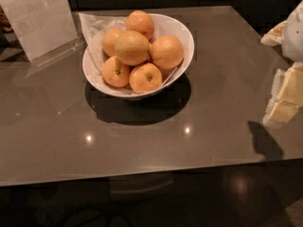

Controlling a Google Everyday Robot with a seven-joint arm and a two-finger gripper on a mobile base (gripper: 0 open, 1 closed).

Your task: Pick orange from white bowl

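Starting just to the left of the white bowl (pixel 176 26), a clear sign stand (pixel 40 20) sits at the back edge of the table (pixel 57 126). It is close to the bowl, but I judge it won't trouble my reach. A crumpled clear plastic sheet (pixel 94 25) is tucked between the bowl's back-left rim and the fruit, lining that side. I would guess it could snag or lift if I brush it.

The bowl stands upright on the table and is heaped full. The orange (pixel 132 47) I want is the big, pale, dimpled one, riding on top of the heap near the bowl's middle. It rests on the smaller, brighter oranges (pixel 145 77) around and beneath it. Sitting highest, it is open from above, which I judge makes a straight-down approach the sensible one. The neighbours touch it on several sides, so they may roll when it comes away.

Well to the right of the bowl, at the edge of the view, my gripper (pixel 286 96) hangs above the table and casts a shadow on the surface below. It is nowhere near the fruit and carries nothing that I can see. It is released, not clenched. The reach toward the bowl has not begun.
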